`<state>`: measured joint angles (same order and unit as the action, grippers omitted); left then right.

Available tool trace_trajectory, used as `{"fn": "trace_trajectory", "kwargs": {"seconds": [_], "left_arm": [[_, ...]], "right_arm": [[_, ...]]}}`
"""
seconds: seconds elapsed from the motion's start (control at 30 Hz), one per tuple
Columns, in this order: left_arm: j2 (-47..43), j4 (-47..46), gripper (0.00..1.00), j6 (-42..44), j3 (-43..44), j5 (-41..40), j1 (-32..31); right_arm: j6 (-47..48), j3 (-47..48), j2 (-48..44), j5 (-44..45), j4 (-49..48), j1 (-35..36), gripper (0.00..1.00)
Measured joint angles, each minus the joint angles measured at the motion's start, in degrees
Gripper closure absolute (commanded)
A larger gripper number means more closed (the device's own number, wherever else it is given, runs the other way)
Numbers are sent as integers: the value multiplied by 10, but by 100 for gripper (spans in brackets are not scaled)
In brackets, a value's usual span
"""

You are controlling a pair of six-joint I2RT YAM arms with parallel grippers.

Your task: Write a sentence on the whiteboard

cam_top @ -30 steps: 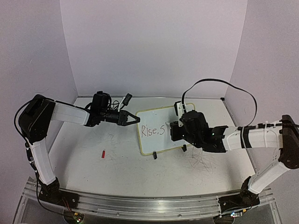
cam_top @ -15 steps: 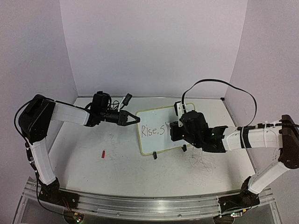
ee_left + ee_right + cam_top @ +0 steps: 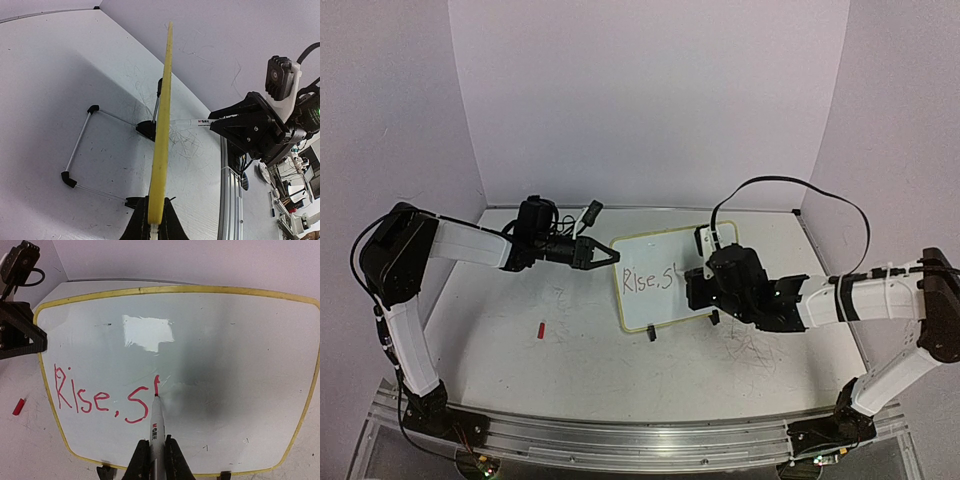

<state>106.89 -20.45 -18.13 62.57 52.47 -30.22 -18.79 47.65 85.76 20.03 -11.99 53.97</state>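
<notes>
Now, bottom centre of the right wrist view: the right tool (image 3: 156, 452) is closed tight on the marker (image 3: 154, 422). The barrel is clamped between both fingers and the red tip points up the frame, touching the whiteboard (image 3: 235, 355). The tip sits at the foot of a short upright stroke just right of the "S". The sentence (image 3: 95, 399) reads "Rise, S" plus that stroke, low on the left of the board; the right part is bare.

Further off, at the board's left edge, the left tool (image 3: 154, 222) is pinched shut on the yellow rim (image 3: 162, 125). Its camera shows the board edge-on, propped on wire legs with black feet (image 3: 69, 179) on the surface (image 3: 520, 380). A small red piece (image 3: 541, 329), probably the cap, lies left of centre in the top view, well apart from the board.

Risks, my judgement:
- I press too hard with the tip, so the propped board rocks or slides and the stroke skews.
- The rim slips in the left tool, with the same result.
- The marker twists between the fingers, leaving the tip off line.
- The right tool drags across wet letters and smears them.
</notes>
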Motion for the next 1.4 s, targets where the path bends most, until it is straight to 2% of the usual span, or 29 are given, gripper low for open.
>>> {"fn": "trace_trajectory", "kwargs": {"seconds": [0.7,1.4], "left_arm": [[0,0,100,1,0,0,0],[0,0,100,2,0,0,0]], "right_arm": [[-34,-20,0,-2,14,17,100],[-22,1,3,17,15,17,100]]}}
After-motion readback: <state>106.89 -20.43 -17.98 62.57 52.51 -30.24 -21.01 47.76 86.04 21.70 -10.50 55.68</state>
